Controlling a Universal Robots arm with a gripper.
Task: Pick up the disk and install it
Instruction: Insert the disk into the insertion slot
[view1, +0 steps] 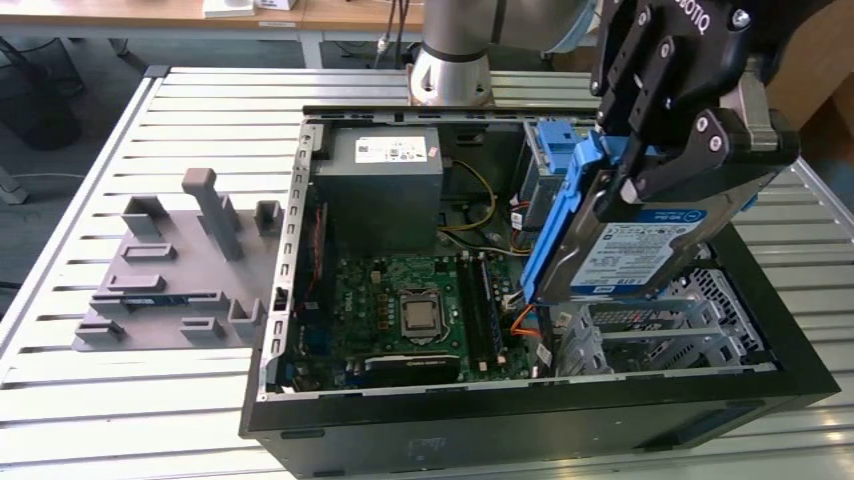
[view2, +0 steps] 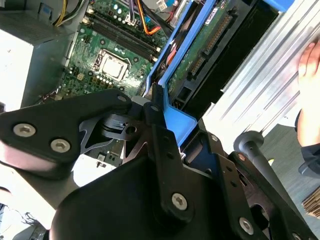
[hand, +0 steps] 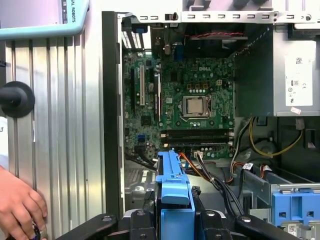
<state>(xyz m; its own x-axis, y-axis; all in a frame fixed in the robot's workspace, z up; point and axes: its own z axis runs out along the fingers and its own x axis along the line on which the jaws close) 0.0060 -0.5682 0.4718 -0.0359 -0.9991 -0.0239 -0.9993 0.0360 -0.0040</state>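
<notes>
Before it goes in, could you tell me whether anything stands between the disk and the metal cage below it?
Nothing visible does. The gripper holds the disk tilted just above the open cage. The cables lie beside the cage, towards the circuit board, not under the disk.

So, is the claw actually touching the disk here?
Touching. In the exterior view the claw is clamped on the disk at its blue side rail, with no gap between them, and holds it tilted over the open computer case.
</notes>
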